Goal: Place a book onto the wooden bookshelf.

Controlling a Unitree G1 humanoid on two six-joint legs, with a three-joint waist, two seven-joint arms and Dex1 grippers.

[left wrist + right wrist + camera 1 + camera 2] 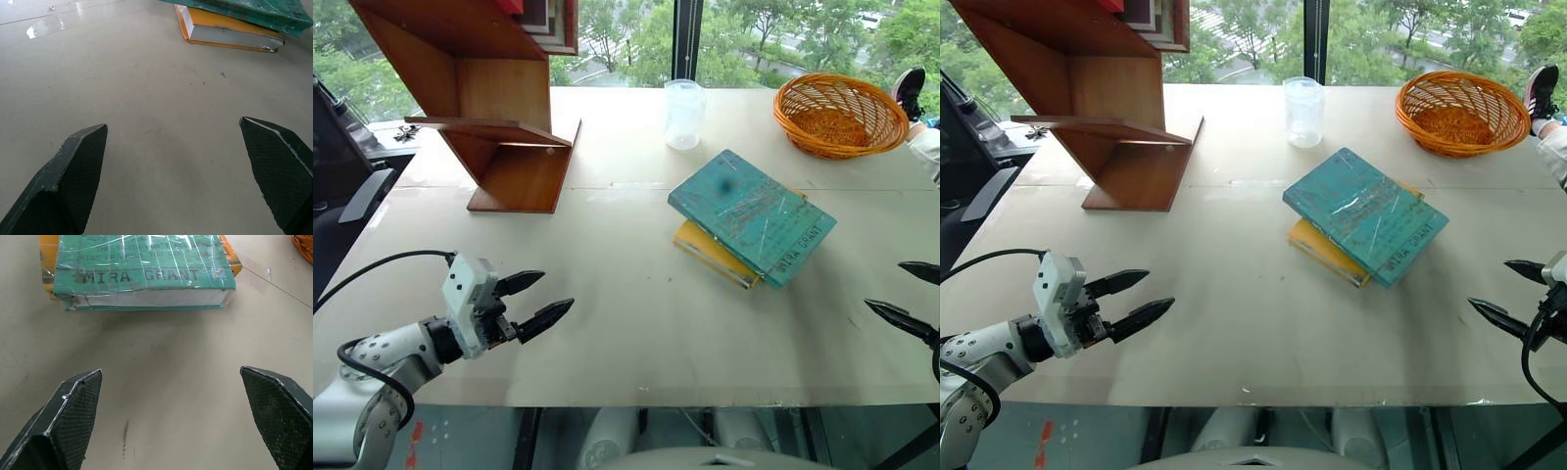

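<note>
The book point(751, 213) is lying flat near the middle of the desk point(607, 294), resting on top of a second book point(713, 253) that is sticking out from under its near-left side. Relative to the book, the wooden bookshelf point(499, 108) is standing well off to the far left, a plastic cup point(684, 114) is sitting just behind it, and a wicker basket point(838, 115) is sitting behind it to the right. The left gripper point(541, 298) is hovering to the book's near left, and the right gripper point(904, 292) is hanging to its near right, both apart from it.
</note>
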